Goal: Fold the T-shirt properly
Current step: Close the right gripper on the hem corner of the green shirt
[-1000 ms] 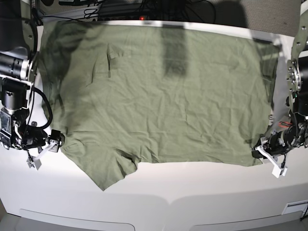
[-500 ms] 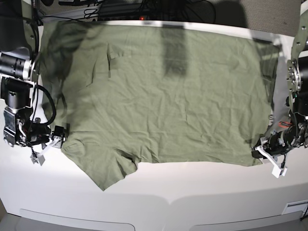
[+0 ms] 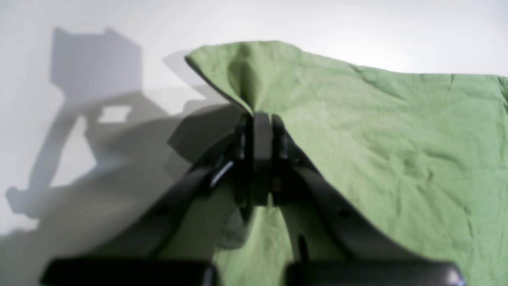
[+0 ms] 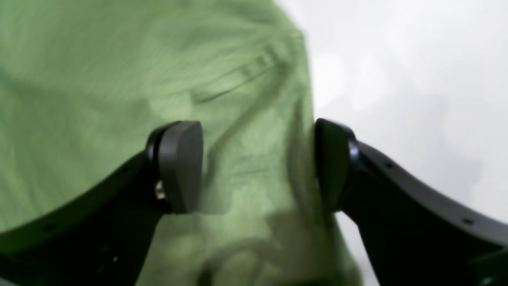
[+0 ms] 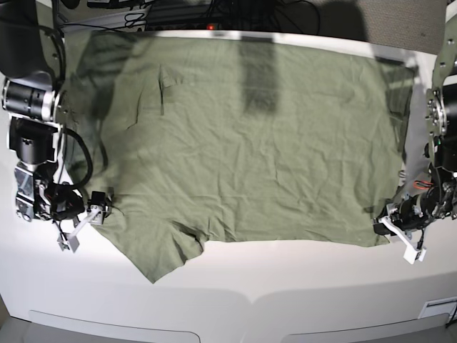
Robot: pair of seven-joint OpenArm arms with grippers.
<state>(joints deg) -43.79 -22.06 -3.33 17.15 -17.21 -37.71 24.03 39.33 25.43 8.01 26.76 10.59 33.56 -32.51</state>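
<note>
On table (image 5: 300, 286): T-shirt (image 5: 250, 150) flat (wrinkled) | left hand (image 3: 262, 119) clamps corner | right hand (image 4: 258, 163) agape

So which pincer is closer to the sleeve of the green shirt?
Right. The right pincer hangs open at the sleeve; the left pincer pinches the T-shirt's far hem corner.

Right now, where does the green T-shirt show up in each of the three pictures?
Base: T-shirt spread flat, covering most of the table.
Left wrist: fills the right side, its corner pinched in the shut left pincer.
Right wrist: fills the left, its edge between the open right pincer.
Shared landmark: white table.
</note>
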